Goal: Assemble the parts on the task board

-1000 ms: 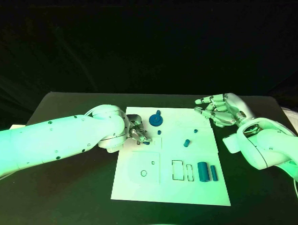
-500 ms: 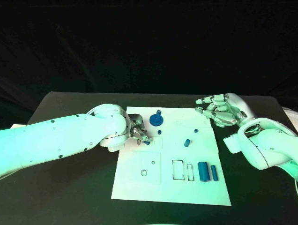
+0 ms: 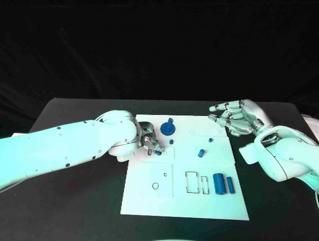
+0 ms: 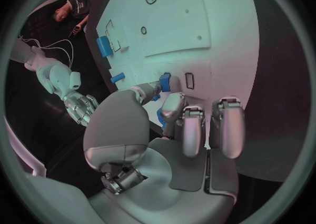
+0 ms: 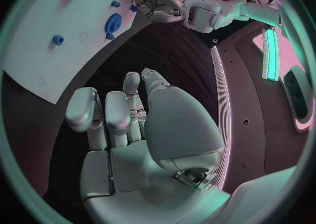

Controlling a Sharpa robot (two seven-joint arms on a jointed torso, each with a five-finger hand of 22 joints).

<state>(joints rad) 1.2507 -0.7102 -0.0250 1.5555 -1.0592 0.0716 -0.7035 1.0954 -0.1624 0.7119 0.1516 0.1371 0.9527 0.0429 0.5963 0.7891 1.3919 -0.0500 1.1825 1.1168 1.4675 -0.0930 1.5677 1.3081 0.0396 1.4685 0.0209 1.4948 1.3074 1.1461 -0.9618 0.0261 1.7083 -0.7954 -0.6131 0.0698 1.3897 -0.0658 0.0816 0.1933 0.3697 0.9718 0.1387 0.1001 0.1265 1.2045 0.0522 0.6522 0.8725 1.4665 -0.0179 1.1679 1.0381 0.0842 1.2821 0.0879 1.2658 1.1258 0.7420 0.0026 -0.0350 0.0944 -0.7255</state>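
Note:
The white task board (image 3: 175, 201) lies mid-table. At its left edge my left hand (image 3: 148, 142) pinches a small blue part (image 4: 165, 83) between thumb and a finger, low over the board and next to a small rectangular slot (image 4: 189, 80). Lying loose on the board are a blue gear (image 3: 167, 129), a short peg (image 3: 200, 153), a thick cylinder (image 3: 218, 184) and a thin bar (image 3: 229, 185). My right hand (image 3: 234, 117) hovers off the board's far right corner, its fingers loosely bent with nothing in them.
Outlined slots (image 3: 194, 182) sit beside the cylinder, and two small holes (image 3: 154, 185) mark the board's near left. Black table (image 3: 72, 201) surrounds the board. The right wrist view shows the gear (image 5: 113, 23) and my left hand (image 5: 158, 5).
My left hand has barely moved, and the small blue part still shows at its fingertips. The right hand has not moved.

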